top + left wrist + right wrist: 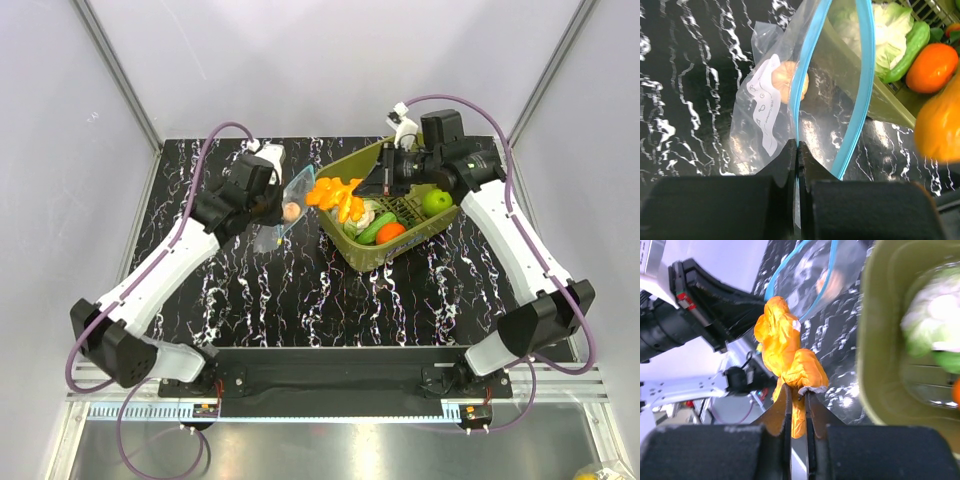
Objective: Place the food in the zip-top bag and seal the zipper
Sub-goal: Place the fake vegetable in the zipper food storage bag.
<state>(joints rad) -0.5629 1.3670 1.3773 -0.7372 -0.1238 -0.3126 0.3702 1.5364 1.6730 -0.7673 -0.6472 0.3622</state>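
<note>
Marbled counter (300, 300): left gripper (797, 146) clamps bag (765, 100) rim; right gripper (799, 390), pinching lumpy orange food, should aim squarely into mouth ahead.

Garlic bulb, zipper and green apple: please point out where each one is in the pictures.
Garlic bulb (785, 82), left wrist view, on its rounded middle.
Zipper (797, 120), left wrist view, on the left-hand blue strip, midway along.
Green apple (436, 203), top external view, on its top.

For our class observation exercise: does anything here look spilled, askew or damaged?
Nothing looks spilled or damaged. Only the olive tub sits diagonal to the table edges. The zip-top bag hangs open from the left gripper, garlic inside; the right gripper holds lumpy orange food.
</note>
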